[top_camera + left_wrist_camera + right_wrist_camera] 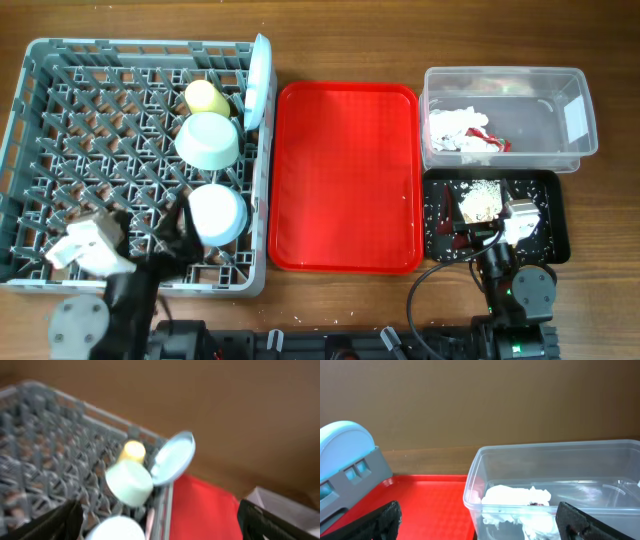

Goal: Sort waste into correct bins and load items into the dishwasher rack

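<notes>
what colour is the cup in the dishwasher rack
Yellow; the cup shows best in the overhead view.

One grey rack (60,120) at nine o'clock on the counter (330,40) carries one yellow cup (206,97), two pale bowls (208,140) (217,213) and one plate (258,82). One red tray (345,180) lies dead centre. At three o'clock are one clear tub (500,72) with one napkin (455,130) and one red wrapper (497,141), and one black tray (555,215) with one heap of crumbs (480,200).
</notes>
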`<action>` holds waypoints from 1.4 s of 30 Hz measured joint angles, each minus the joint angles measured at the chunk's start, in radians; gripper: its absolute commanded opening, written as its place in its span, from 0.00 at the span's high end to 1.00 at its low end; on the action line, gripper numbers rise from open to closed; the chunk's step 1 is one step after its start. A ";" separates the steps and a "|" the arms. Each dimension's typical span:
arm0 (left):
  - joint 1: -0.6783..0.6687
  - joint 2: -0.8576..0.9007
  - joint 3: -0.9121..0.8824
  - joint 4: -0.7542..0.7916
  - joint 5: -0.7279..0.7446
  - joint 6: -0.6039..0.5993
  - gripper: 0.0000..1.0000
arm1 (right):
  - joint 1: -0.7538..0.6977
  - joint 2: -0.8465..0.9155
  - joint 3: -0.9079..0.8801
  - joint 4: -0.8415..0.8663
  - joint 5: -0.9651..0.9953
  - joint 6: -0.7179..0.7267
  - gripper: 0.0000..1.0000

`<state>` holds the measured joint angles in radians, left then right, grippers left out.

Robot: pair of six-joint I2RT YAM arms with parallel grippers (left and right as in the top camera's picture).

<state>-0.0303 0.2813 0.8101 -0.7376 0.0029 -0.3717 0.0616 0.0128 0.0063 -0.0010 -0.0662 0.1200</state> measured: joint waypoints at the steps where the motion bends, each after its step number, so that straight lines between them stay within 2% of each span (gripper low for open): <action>1: 0.000 -0.016 -0.039 0.080 0.011 0.000 0.00 | 0.000 0.000 0.000 0.000 0.000 0.000 0.00; 5: 0.000 -0.169 -0.339 0.583 0.050 -0.008 0.00 | 0.000 0.000 0.000 0.000 0.000 0.000 0.00; 6: 0.000 -0.190 -0.368 0.624 0.053 -0.010 0.00 | 0.000 0.000 0.000 0.000 0.000 0.000 0.00; 7: 0.000 -0.243 -0.458 0.771 0.052 -0.013 0.00 | 0.000 0.000 0.000 0.000 0.000 0.000 0.00; 10: 0.000 -0.268 -0.606 0.958 0.052 -0.021 0.00 | 0.000 0.000 0.000 0.000 0.000 0.000 0.00; 15: 0.000 -0.268 -0.753 0.958 0.021 -0.026 0.00 | 0.000 0.000 0.000 0.000 0.000 0.000 0.00; 22: 0.006 -0.267 -0.802 0.669 -0.009 0.005 0.00 | 0.000 0.000 0.000 0.000 0.000 0.000 0.00; 26: 0.006 -0.268 -0.802 0.669 -0.008 0.150 0.00 | 0.000 0.000 0.000 0.000 0.000 0.000 0.00; 28: 0.006 -0.268 -0.802 0.669 -0.008 0.181 0.00 | 0.000 0.000 0.000 0.000 0.000 0.000 0.00; 42: 0.006 -0.268 -0.802 0.669 -0.008 0.204 0.00 | 0.000 0.000 0.000 0.000 0.000 0.000 0.00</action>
<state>-0.0246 0.0135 0.0082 -0.0689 -0.0055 -0.1680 0.0616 0.0128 0.0063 -0.0010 -0.0662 0.1200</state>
